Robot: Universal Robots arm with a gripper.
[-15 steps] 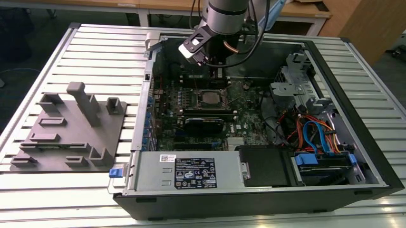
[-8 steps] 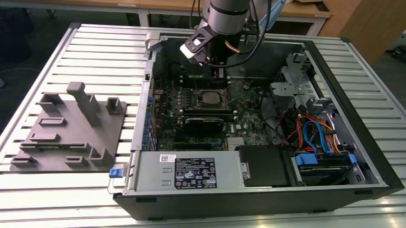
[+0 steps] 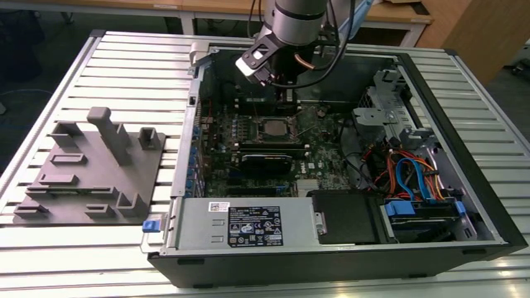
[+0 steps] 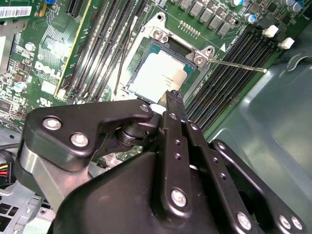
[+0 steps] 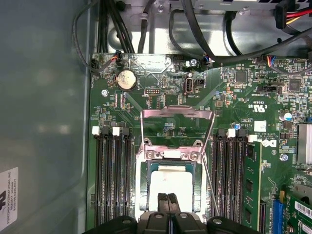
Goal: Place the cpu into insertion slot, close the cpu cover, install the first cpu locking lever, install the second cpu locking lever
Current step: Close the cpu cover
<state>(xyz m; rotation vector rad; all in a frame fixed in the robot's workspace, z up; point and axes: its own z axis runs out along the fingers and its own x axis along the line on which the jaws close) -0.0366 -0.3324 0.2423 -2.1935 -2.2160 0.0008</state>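
open desktop computer case (image 3: 331, 264) lying on its side on a slatted metal table (image 3: 124, 62), green motherboard (image 3: 327, 164) facing up inside. grey moulded fixture tray (image 3: 91, 180) on the table, just beside the case at the exterior view's left. robot arm (image 3: 294, 18) reaching down into the case from the far side, over the middle of the board. pale square of the cpu (image 3: 272, 126) just below the arm's end in that view

in the first wrist view, black gripper (image 5: 169, 197) with its two fingers pressed flat together, pinching nothing, tip at one edge of the cpu (image 5: 170, 183); touching or just above, cannot tell. cpu flat inside the insertion slot (image 5: 197, 183), dull silvery top up, square with the socket rim

cpu cover (image 5: 178, 112) swung open, away from the chip, on the side of the slot opposite the gripper; thin silver frame with a square window and green board visible through it. locking lever (image 5: 210, 187), a thin metal rod, unlatched, slanting between the slot and the long black memory slots (image 5: 231, 180). round coin battery (image 5: 126, 79) farther up the board, beyond the cover

in the second wrist view, same picture from closer: gripper (image 4: 173, 96) with its narrow tip at the edge of the cpu (image 4: 161, 75), chip seated in the insertion slot (image 4: 168, 45), locking lever (image 4: 239, 66) sticking out over the memory slots
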